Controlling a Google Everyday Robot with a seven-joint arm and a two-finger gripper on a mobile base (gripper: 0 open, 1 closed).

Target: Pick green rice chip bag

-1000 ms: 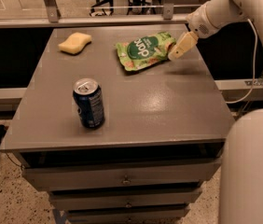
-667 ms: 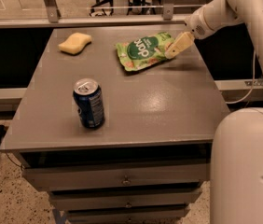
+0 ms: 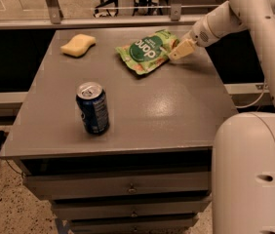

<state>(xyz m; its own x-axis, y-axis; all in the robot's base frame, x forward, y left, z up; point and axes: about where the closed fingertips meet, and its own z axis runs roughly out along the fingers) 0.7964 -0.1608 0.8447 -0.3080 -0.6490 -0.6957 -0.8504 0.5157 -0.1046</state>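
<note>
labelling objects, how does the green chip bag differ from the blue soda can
The green rice chip bag lies flat and crinkled; the blue soda can stands upright. The bag is light green and wider; the can is dark blue and taller. The bag lies far back with the gripper at its right edge; the can stands near the front, away from it. Both rest on the grey table.

Smooth white rounded arm (image 3: 256,14), bulky white base (image 3: 252,175), tan claw (image 3: 179,49) at arm's tip

Robotics lab: hand (image 3: 175,51) over drawer table's (image 3: 176,106) far side
</note>
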